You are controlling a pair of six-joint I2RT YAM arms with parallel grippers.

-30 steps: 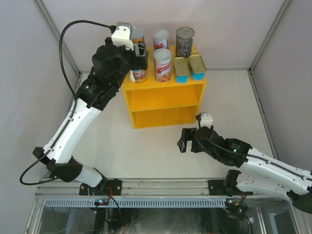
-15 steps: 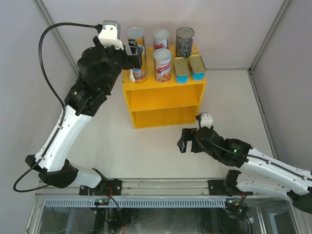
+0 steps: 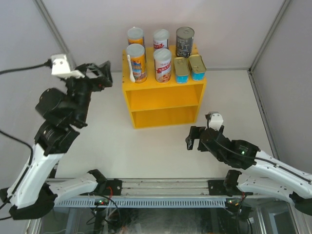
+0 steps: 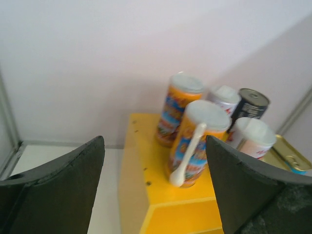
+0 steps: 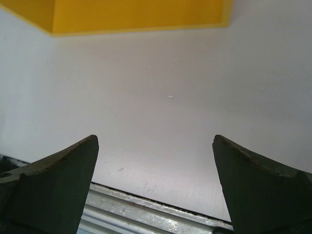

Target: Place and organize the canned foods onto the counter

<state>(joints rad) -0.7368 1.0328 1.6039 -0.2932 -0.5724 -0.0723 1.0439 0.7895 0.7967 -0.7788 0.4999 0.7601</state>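
The yellow counter [image 3: 165,90] stands at the back of the table with all the canned foods on its top. An orange-blue can with a white spoon [image 3: 136,63] stands front left, and a second orange-blue can [image 3: 135,35] is behind it. Two white-red cans [image 3: 163,65] [image 3: 161,38] fill the middle. A dark grey can [image 3: 185,42] and two teal tins [image 3: 181,69] [image 3: 197,67] sit at the right. My left gripper [image 3: 103,74] hangs open and empty to the left of the counter [image 4: 146,161], facing the spoon can [image 4: 200,141]. My right gripper [image 3: 193,138] is open and empty, low over the table.
White walls with metal corner posts close in the table at the back and on both sides. The counter's two front compartments hold nothing. In the right wrist view the counter's lower edge [image 5: 136,14] is ahead, and a metal rail [image 5: 146,214] runs along the near table edge.
My left gripper has moved away from the spoon can, which stays on the counter, and has drawn back to the left and towards the near side. The right gripper has shifted slightly right.
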